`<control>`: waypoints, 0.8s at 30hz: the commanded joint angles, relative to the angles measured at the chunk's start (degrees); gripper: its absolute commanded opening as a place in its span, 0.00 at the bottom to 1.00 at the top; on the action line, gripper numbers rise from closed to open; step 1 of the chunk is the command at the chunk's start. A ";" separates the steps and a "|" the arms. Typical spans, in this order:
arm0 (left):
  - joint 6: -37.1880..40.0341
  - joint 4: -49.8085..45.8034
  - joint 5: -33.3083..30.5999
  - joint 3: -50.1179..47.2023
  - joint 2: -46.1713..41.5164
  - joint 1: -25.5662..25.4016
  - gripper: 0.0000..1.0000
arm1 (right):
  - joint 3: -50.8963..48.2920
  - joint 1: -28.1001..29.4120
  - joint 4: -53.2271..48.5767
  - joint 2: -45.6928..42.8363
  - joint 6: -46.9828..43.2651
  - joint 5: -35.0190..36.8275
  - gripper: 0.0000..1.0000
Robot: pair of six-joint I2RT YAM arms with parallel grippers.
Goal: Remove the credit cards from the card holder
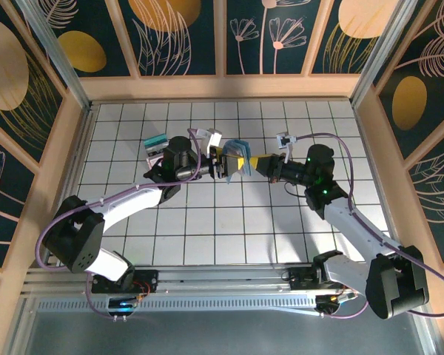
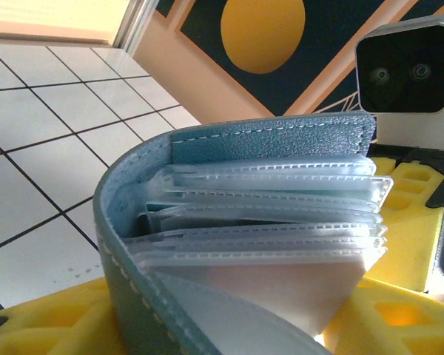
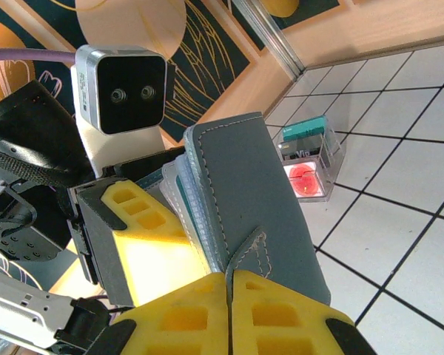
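Grey-blue card holder (image 3: 259, 200) up in the air between two grippers, over the far middle of the table (image 1: 207, 237).
Soft, with pale stitching along its edges, and bent open like a little book. Shows a stack of clear sleeves (image 2: 281, 222) fanned out inside, one behind the other. Right gripper (image 3: 229, 296): yellow jaws pressed tight together, clamped on a small flap at the edge of the holder. Left gripper (image 1: 233, 161): yellow jaws apart, one on each side of the holder and close against it; cannot tell if squeezing or just touching. Down on the white tiles, near the far edge and left of the middle, a small clear box (image 1: 155, 144) with a teal and pink pile in it, well apart from the holder.
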 commanded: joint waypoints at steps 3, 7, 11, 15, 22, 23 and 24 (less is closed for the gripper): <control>-0.01 1.13 1.68 1.47 -1.44 -0.09 0.53 | 0.66 0.38 2.84 0.64 0.72 -0.78 0.13; -0.66 1.64 2.06 1.45 -1.36 -0.12 0.50 | 0.74 0.47 3.12 0.62 0.64 -1.03 0.22; -0.74 1.80 2.13 1.38 -1.49 -0.10 0.50 | 1.25 0.55 2.38 0.85 0.21 -0.68 0.25; -0.90 2.11 2.59 1.47 -1.49 -0.08 0.49 | 1.45 0.60 2.04 1.56 -0.15 -0.64 0.22; -1.09 2.30 3.62 1.54 -1.40 -0.08 0.50 | 1.37 0.65 2.80 2.38 0.28 -0.83 0.13; -1.09 2.29 3.70 1.52 -1.32 -0.09 0.51 | 1.36 0.71 3.12 2.40 0.42 -1.00 0.10; -1.09 2.31 3.69 1.45 -1.31 -0.11 0.52 | 1.28 0.64 3.49 2.53 0.74 -1.11 0.09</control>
